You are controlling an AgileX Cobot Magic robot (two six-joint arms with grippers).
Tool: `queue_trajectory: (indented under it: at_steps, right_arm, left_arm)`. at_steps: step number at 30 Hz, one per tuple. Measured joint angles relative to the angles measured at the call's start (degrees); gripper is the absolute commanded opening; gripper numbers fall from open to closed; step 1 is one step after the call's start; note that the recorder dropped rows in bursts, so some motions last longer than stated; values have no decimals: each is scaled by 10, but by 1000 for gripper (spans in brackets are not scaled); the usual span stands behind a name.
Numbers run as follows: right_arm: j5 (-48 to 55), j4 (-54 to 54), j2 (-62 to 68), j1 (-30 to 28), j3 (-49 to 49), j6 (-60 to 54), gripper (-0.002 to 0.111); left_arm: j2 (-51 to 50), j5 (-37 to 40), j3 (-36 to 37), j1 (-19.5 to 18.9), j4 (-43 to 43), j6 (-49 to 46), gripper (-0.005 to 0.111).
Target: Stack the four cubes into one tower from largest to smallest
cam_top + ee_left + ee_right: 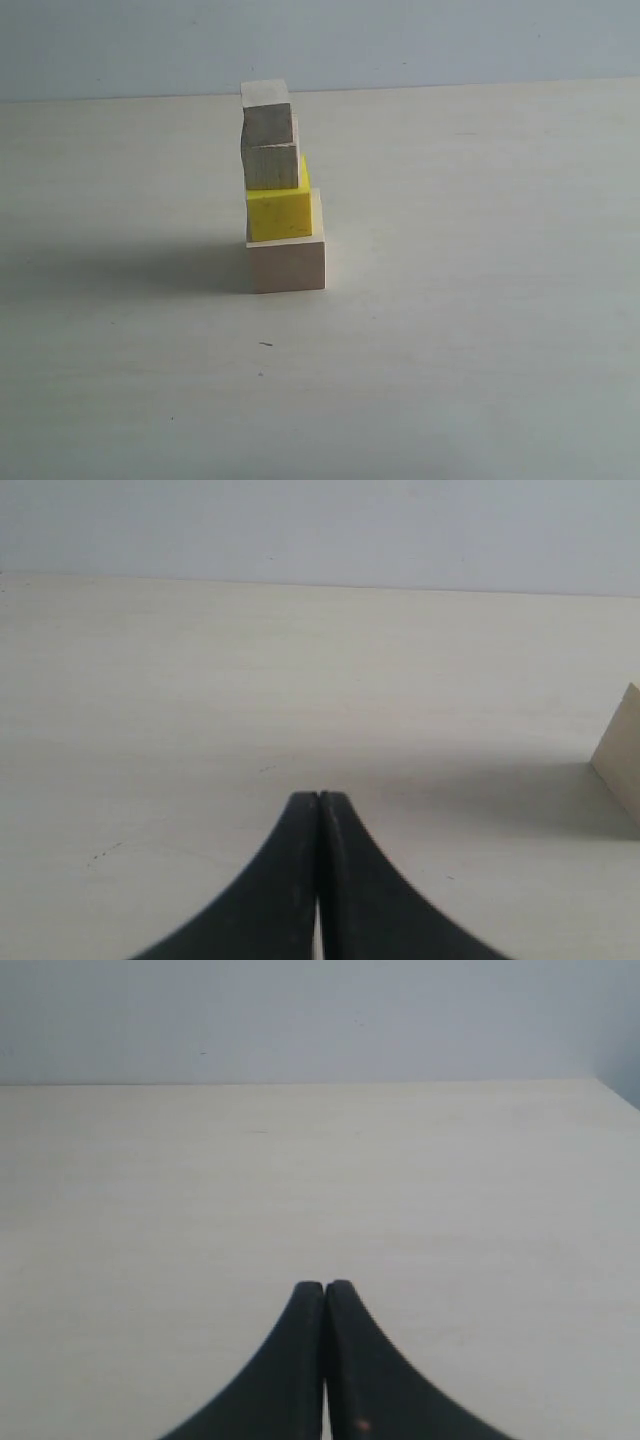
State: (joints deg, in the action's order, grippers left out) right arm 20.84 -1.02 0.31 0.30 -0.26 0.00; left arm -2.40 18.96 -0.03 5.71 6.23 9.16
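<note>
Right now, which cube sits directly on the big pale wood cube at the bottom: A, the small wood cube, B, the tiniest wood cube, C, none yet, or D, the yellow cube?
D: the yellow cube rests straight on the large pale wood cube, with nothing between them.

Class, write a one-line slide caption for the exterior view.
Finished tower on the pale table: large wood cube, yellow cube, smaller wood cube, tiniest cube on top.

Largest cube [288, 265] on pale table [480, 380]
</note>
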Motion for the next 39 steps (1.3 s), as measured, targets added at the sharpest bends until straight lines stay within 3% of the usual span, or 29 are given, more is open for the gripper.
queue_trajectory:
  at_steps: [5, 39]
  right_arm:
    - [-5, -17, 0, 28, 0, 0, 0]
    - [-6, -20, 0, 28, 0, 0, 0]
  left_arm:
    - [0, 0, 0, 0, 0, 0, 0]
    - [7, 0, 0, 8, 0, -1, 0]
